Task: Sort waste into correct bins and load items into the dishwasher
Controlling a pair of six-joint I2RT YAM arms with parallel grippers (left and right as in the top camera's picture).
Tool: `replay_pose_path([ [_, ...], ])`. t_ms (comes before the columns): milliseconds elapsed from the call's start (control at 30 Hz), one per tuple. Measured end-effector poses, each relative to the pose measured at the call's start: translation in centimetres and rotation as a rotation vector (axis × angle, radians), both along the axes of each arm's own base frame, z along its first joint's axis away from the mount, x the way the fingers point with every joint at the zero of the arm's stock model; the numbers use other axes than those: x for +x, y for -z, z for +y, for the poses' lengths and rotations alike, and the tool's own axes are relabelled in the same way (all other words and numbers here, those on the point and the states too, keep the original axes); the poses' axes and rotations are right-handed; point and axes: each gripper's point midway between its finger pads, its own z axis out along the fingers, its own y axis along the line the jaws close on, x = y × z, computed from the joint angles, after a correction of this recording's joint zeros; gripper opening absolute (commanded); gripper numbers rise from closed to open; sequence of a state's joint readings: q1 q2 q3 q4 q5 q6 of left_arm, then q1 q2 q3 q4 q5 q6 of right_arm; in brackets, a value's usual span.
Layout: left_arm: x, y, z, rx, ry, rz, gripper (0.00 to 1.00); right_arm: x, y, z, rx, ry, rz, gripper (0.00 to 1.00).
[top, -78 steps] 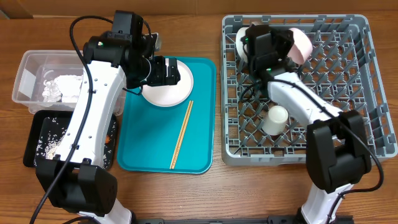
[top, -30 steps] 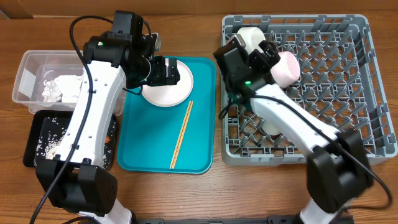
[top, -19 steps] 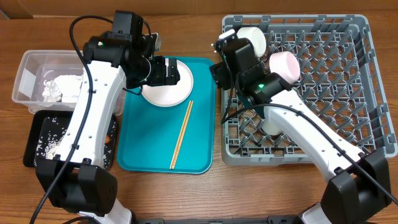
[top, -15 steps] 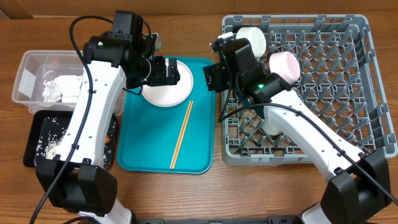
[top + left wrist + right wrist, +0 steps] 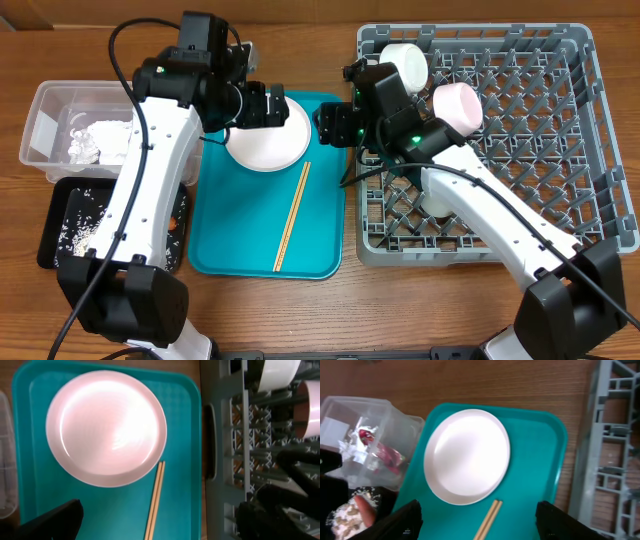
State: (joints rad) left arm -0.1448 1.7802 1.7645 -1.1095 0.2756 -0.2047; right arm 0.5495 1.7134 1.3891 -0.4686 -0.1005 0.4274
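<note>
At the far left the clear tub [image 5: 45,110] held the crumpled napkin [image 5: 95,140] and the red wrapper [image 5: 382,452], and the black tray [image 5: 60,255] just below it carried scattered rice grains [image 5: 80,232]. The left gripper [image 5: 272,104] hung over the upper edge of the pale plate [image 5: 268,148] with its fingers spread wide and nothing between them. The plate lay flat on the teal tray [image 5: 225,235], and the chopsticks [image 5: 293,217] lay side by side with their top ends at its lower rim, touching or just short of it I could not tell. The right gripper [image 5: 330,122] reached in from the rack side, jaws apart and empty, close to the plate's right edge. Further right, the white bowl [image 5: 408,62] and the pink bowl [image 5: 458,103] already stood in the grey dish rack [image 5: 560,150]. The likeliest trouble was the two grippers crowding the same plate and knocking together. A flat, glossy plate also offers little rim to pinch, so it could slip or skate across the tray and scatter the thin chopsticks. The right arm's cable, hanging by the rack wall, might snag on the lattice. Everything sat on a brown wood-grain table [image 5: 400,310], and nothing of the room showed beyond it
</note>
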Motion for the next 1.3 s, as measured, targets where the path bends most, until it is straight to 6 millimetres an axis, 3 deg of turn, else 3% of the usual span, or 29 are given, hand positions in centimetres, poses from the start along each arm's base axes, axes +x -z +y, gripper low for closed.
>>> replay_pose_path([
  [100,1.1,-1.5,1.6,0.000,-0.042,-0.043,1.00,0.3,0.0,1.3,0.028,-0.006,-0.016,0.76],
  [233,2.6,-3.4,5.8,0.023,-0.145,-0.105,1.00,0.6,1.7,3.8,0.045,-0.033,-0.019,0.76],
  [400,3.0,-3.4,12.3,0.099,-0.298,-0.114,1.00,1.1,5.5,6.4,0.034,-0.055,-0.013,0.76],
  [533,2.4,-3.1,15.7,0.138,-0.380,-0.093,1.00,2.3,8.3,6.6,-0.011,-0.015,-0.027,0.76],
  [767,2.2,-3.0,16.5,0.153,-0.401,-0.083,1.00,3.7,11.4,5.8,-0.071,0.048,-0.040,0.74],
  [1033,2.1,-2.9,16.5,0.155,-0.403,-0.081,1.00,3.6,15.2,5.3,-0.122,0.062,0.008,0.62],
  [1100,2.1,-2.9,16.5,0.155,-0.402,-0.081,1.00,3.6,16.0,5.2,-0.131,0.061,0.018,0.54],
  [1233,2.1,-3.0,16.5,0.155,-0.402,-0.081,1.00,3.7,16.2,5.3,-0.128,0.064,0.018,0.40],
  [1300,2.1,-3.0,16.5,0.155,-0.402,-0.082,1.00,3.7,16.2,5.3,-0.127,0.062,0.013,0.40],
])
